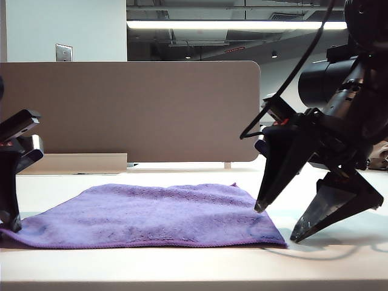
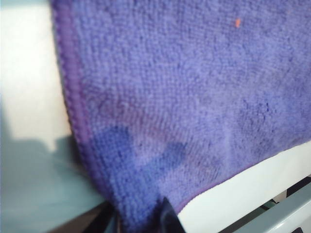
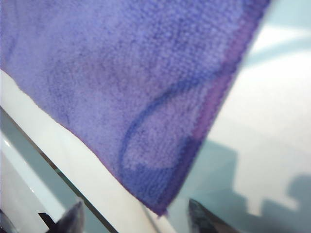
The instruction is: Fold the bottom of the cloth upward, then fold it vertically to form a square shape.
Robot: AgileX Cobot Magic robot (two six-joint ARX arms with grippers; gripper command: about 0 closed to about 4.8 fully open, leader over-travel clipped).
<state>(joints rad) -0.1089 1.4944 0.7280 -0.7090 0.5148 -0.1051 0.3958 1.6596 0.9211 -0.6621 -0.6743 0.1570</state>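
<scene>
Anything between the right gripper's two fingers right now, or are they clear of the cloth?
The right wrist view shows the cloth's near corner pointing into the gap of the open right gripper; otherwise only bare table.

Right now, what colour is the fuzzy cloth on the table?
Purple. The cloth shows almost whole in the exterior view, lying flat on the table.

A beige partition stands behind the white table, under a ceiling strip light.
</scene>
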